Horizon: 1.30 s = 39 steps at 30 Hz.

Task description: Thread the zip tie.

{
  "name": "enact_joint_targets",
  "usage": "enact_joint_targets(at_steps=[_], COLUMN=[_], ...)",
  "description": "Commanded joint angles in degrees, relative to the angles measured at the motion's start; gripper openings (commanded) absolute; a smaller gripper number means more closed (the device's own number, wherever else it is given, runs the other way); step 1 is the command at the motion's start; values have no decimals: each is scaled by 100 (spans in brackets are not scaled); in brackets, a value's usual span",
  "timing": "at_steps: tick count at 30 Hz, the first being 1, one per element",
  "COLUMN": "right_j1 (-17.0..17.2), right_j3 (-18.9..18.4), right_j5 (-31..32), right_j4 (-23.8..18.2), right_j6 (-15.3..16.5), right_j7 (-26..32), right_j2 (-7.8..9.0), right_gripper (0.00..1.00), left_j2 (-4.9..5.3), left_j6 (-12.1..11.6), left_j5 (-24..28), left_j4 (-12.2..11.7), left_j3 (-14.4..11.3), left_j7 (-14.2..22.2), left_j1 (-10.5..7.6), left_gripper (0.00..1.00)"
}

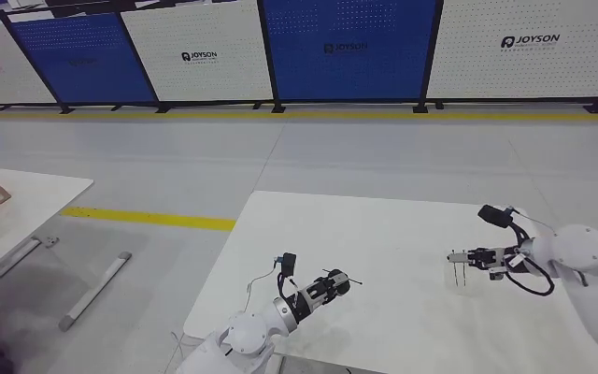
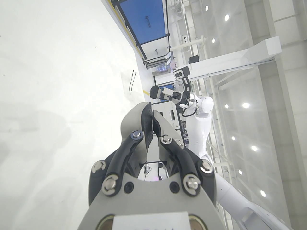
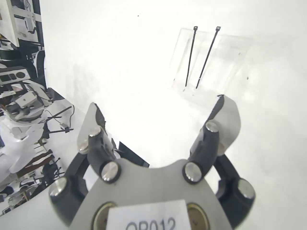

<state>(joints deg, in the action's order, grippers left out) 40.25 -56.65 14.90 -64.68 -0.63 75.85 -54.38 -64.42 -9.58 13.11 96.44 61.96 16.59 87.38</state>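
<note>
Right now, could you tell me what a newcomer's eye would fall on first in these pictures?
Probably the two black zip ties, side by side on a clear holder toward the right side of the white table. Just short of them hangs the right claw, open; the left claw is shut over the near left part.

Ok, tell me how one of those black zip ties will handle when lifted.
The two thin black plastic zip ties look light and likely floppy, drooping beyond the grip. Resting flat on the clear plastic sheet, they may skid before the open right hand pinches one.
</note>
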Motion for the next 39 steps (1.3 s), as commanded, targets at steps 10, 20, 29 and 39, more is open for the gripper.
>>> enact_joint_targets(at_steps=[10, 20, 29, 39], right_j1=[-805, -592, -90, -111], right_j3=[840, 768, 591, 621], right_j5=[121, 104, 256, 173], right_j4=[1079, 985, 557, 574], right_j6=[-189, 162, 259, 243], right_j7=[97, -590, -1530, -1537], right_j2=[-393, -386, -329, -375], right_gripper=[100, 100, 100, 100], left_j2=[0, 0, 0, 0], left_j6=[0, 0, 0, 0], left_j5=[0, 0, 0, 0], left_j4=[0, 0, 0, 0], left_j3=[0, 0, 0, 0], left_j7=[0, 0, 0, 0], left_j1=[0, 0, 0, 0], left_gripper=[0, 0, 0, 0])
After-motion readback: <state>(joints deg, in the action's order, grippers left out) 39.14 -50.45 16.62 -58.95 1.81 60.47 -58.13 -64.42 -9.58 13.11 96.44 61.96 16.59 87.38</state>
